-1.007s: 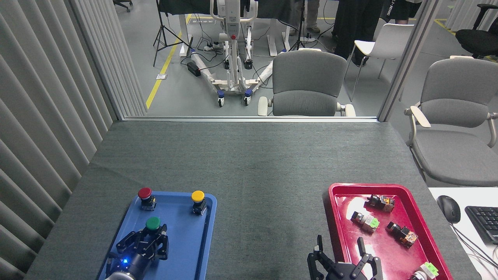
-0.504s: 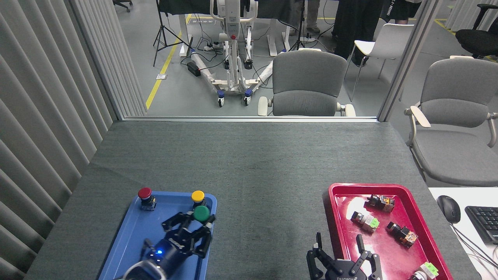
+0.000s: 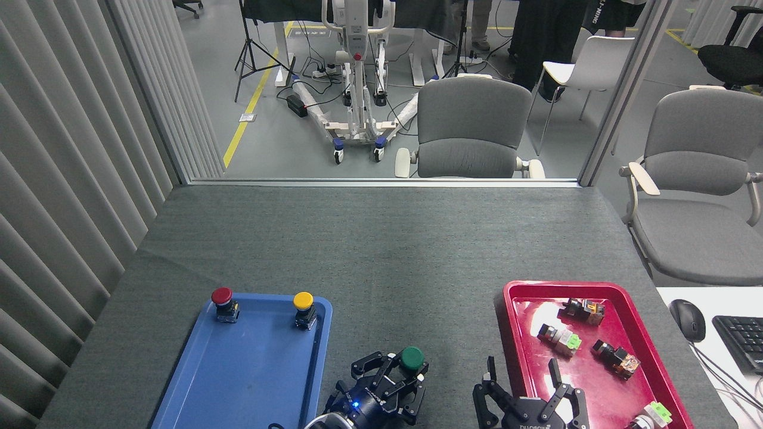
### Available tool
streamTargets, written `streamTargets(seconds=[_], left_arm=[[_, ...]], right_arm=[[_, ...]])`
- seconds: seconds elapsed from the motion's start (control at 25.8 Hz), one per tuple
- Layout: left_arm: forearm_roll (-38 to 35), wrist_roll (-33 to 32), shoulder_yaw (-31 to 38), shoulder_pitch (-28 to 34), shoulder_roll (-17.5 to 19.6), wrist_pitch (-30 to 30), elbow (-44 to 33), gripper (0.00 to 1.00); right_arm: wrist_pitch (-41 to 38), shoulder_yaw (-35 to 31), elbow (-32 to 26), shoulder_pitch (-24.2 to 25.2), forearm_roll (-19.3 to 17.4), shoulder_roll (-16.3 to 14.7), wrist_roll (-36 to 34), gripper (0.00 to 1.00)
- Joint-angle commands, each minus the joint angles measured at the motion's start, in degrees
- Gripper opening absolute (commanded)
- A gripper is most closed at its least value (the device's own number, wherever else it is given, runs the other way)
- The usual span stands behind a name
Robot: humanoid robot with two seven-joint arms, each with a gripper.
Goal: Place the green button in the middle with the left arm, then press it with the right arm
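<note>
Your main risk from here is the release. The green button has a broad cap over a narrower switch body, so if your left hand lets go while the body is tilted or not seated on the bench, it will likely tip onto its side and leave the cap facing away from a press. You cannot tell from this view whether the body is already touching the felt, so judge the height carefully before opening. A second risk is crowding: your right hand waits near the front edge of the bench, just beside the left wall of the red tray, and close to the left one. Bring it over before the left has cleared and the fingers could knock the button or each other.

Your left hand is closed around the button, fingers wrapped below the cap, over the bare felt between the blue tray and the red tray, near the front edge. Your right hand is spread wide, holding nothing.
</note>
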Motion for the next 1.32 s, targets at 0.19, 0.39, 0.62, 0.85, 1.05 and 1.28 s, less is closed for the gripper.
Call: streamTargets(seconds=[0.19,0.39,0.62,0.85,1.05,1.28], left_arm=[[0.94,0.84,-0.26,-0.29,-0.14,-0.68,0.82,0.99],[1.03,1.11,-0.26,-0.21,-0.05,-0.85,0.12,0.99],[1.21,0.31,1.41,4.89,4.17,0.46,-13.94,0.99],[2.0,-0.39,13.36,19.66,16.65,16.98,-37.06,0.98],[1.21,-3.38,32.96,26.42,14.72,10.23,-38.47,0.99],[1.82,-6.28,39.03,26.42,13.84,3.89,-38.91,0.99]], right_arm=[[-0.26,-0.06,0.01,-0.45,0.08,-0.12,0.1,0.99],[-0.35,0.03,0.01,-0.19,0.08,-0.21,0.1,0.99],[-0.35,0.03,0.01,-0.1,0.08,-0.12,0.1,0.99],[-0.35,1.78,0.18,-0.71,0.34,-0.12,0.18,0.99],[0.44,6.88,3.7,-3.52,0.43,0.32,0.54,0.95],[0.97,11.19,6.69,-6.51,0.43,1.37,0.8,0.75]])
